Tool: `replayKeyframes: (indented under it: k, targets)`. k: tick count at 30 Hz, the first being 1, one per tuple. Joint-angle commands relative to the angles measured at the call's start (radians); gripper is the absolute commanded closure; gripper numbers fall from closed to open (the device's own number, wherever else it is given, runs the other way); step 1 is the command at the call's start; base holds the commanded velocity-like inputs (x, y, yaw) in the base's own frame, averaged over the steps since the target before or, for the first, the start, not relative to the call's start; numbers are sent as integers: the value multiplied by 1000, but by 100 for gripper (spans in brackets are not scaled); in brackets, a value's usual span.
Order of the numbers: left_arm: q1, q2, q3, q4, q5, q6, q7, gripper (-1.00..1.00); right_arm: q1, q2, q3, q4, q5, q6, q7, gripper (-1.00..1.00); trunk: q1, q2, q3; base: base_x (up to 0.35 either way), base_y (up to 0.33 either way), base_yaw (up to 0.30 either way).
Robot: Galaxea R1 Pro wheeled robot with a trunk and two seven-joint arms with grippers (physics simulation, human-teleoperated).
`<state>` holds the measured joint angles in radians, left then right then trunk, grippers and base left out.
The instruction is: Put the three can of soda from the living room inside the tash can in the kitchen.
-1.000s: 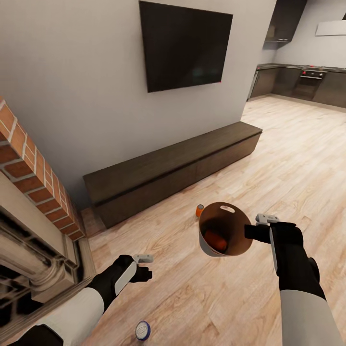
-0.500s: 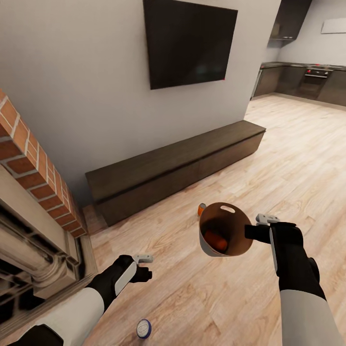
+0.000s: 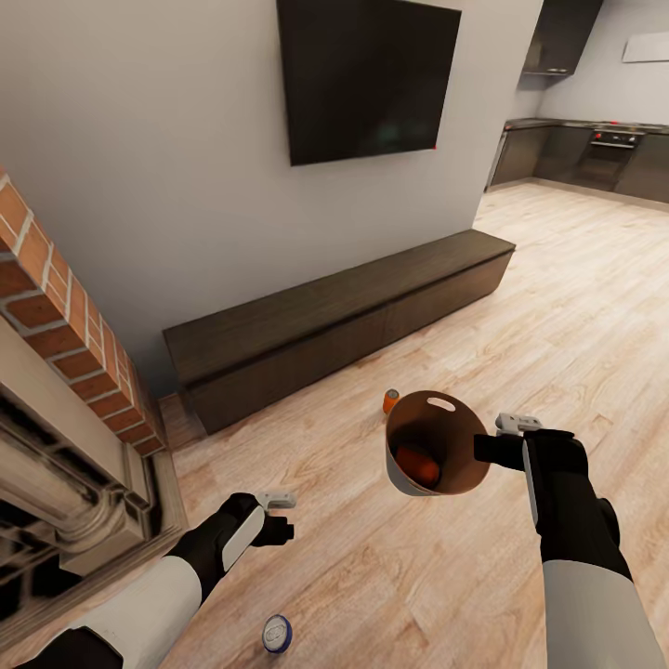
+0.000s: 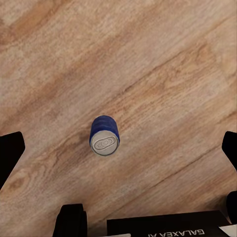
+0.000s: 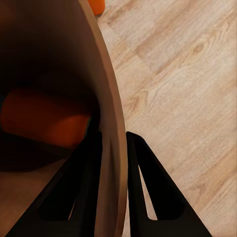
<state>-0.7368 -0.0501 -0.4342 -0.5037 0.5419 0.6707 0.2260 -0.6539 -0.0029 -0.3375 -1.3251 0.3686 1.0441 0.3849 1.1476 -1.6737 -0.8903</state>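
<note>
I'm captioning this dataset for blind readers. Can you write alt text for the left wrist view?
A dark blue soda can with a silver top stands upright on a light wooden floor, seen from straight above. The dark fingertips of the open left gripper sit wide apart at the picture's edges, well clear of the can.

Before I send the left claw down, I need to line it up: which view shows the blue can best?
The left wrist view: the blue can stands upright, centred, silver top showing, on bare floor. The head view shows it small, at the frame's bottom edge.
</note>
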Motion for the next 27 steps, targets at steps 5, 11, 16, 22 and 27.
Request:
replayKeyframes:
  k: [5,11,16,22,27]
  targets:
    - [1,0,0,6,0,1,-3,-100,0,0,0,0,-22,3,6,100,19,-35,-16,0,0,0]
    - [2,-1,0,58,1,-6,-2,-100,-1,-3,-2,0,-22,3,6,100,42,-77,-34,0,0,0]
    - [3,-1,0,94,3,-10,-2,-100,-1,-2,-1,0,-22,3,6,100,61,-112,-50,0,0,0]
    - [7,1,0,104,5,-19,-3,-100,-1,0,0,0,-21,3,6,100,84,-154,-69,0,0,0]
    - [8,1,-1,106,3,-64,-27,-100,-1,0,0,0,-21,3,6,100,104,-189,-85,0,0,0]
